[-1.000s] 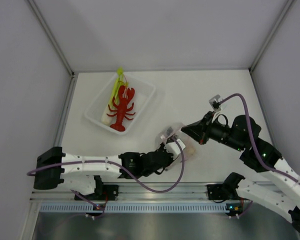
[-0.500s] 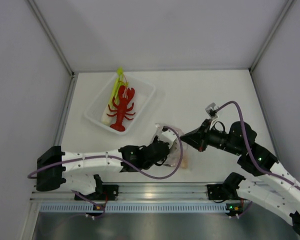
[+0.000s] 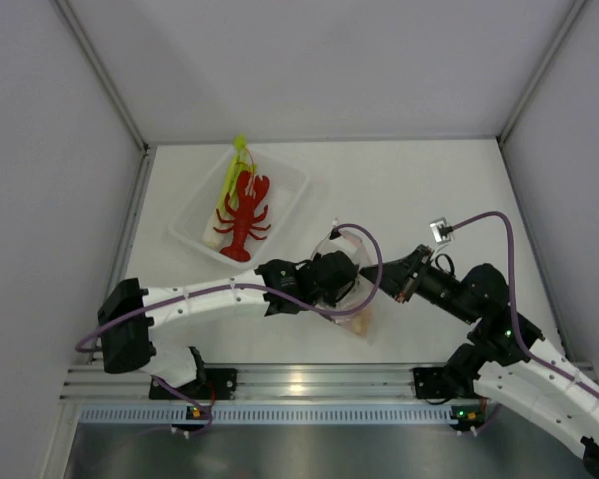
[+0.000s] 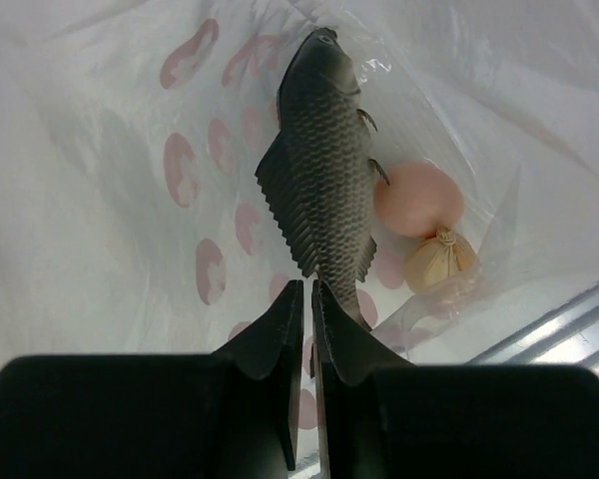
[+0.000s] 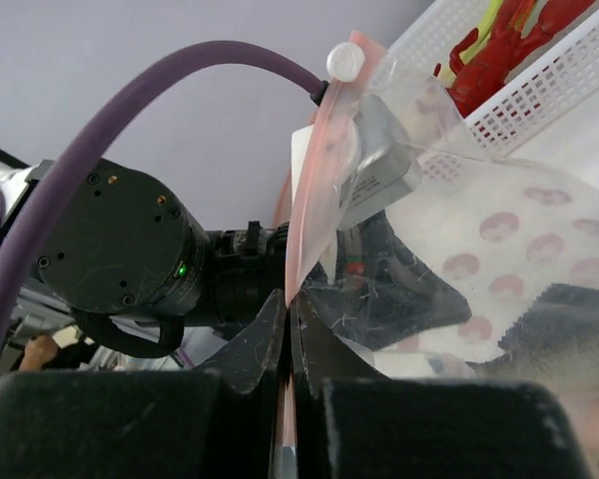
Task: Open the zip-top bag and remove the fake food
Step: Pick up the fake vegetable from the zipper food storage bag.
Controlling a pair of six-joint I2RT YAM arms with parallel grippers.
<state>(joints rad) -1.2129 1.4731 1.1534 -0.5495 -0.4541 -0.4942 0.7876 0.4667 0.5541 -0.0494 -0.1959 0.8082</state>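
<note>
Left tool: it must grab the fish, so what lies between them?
Nothing: in the left wrist view the left tool sits right at the tail of the grey fish, inside the zip-top bag.

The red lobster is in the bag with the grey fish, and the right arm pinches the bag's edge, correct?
No: the top view shows the red lobster in the tray, outside the bag. The grey fish is inside, and the right fingers pinch the bag's edge.

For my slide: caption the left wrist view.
Left hand poised at the scaly grey plastic fish inside the clear pink-dotted zip-top bag.
</note>
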